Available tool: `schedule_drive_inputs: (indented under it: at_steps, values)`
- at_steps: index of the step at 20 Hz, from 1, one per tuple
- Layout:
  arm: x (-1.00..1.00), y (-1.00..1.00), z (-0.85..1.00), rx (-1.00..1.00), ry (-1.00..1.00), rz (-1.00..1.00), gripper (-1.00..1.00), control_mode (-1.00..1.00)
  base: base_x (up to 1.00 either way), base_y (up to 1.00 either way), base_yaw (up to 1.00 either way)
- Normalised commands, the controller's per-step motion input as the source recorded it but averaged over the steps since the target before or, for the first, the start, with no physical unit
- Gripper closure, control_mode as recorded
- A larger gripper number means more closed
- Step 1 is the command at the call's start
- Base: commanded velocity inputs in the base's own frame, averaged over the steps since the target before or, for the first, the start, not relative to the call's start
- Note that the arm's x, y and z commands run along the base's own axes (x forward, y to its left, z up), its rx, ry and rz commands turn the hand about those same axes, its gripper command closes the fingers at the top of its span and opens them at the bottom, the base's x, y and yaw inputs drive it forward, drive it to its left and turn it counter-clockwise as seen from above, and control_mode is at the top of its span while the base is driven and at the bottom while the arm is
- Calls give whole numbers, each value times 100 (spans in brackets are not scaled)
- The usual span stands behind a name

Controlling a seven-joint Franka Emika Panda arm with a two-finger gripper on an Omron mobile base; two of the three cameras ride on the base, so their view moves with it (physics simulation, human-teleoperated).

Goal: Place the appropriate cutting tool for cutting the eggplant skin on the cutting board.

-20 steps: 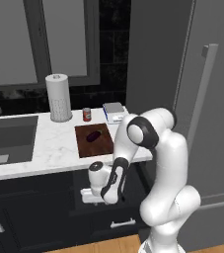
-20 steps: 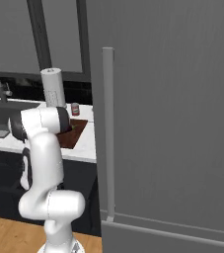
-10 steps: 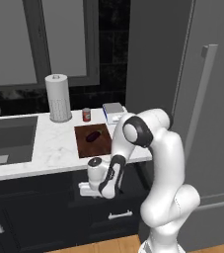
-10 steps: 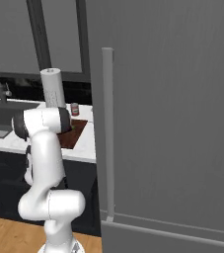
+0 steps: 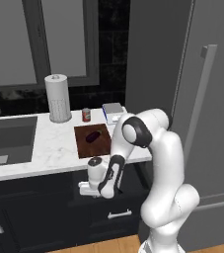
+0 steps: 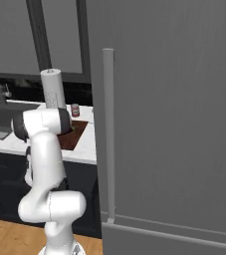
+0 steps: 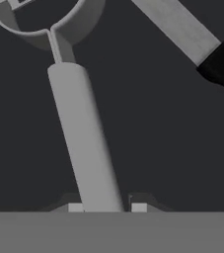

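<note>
Between the two dark fingertips (image 7: 139,206) at the bottom of the hand view runs the peeler (image 7: 84,143): its grey handle passes straight through the gap, filling most of it, with one tip just beside it on either side. Jaws narrowly apart around the handle; whether the pads press on it I cannot tell. Beyond the tips the handle narrows to a thin neck and ends in a rounded forked head at the far edge of the picture. Off to one side of the jaws, well apart from the peeler, lies the knife (image 7: 192,37), pale blade meeting a black handle; both rest on a flat dark surface. From the left base view the gripper (image 5: 87,187) sits low, under the counter's front edge and reaching into an open dark drawer, the arm folded down to it from the shoulder; its fingers are too small there to read. Up and behind the gripper, on the white marble counter (image 5: 44,148), lies the cutting board (image 5: 86,148), flat, with the eggplant (image 5: 93,136) on its far half. Past the board stand a small red can (image 5: 86,114) and a white-and-blue box (image 5: 112,111), and further along a paper towel roll (image 5: 58,98), upright. A sink (image 5: 5,138) is sunk into the counter at that far end. In the right base view the board (image 6: 72,137) shows partly behind the arm's shoulder, beside the grey refrigerator (image 6: 174,124).
</note>
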Motion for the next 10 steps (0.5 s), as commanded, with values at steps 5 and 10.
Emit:
schedule_drive_inputs:
  at_steps: [5,10]
  values:
    - [-71,-2,-29,-3,-1,0,100,-100,0,0,0]
    - [-17,-3,0,-3,-1,0,100,-100,0,0,0]
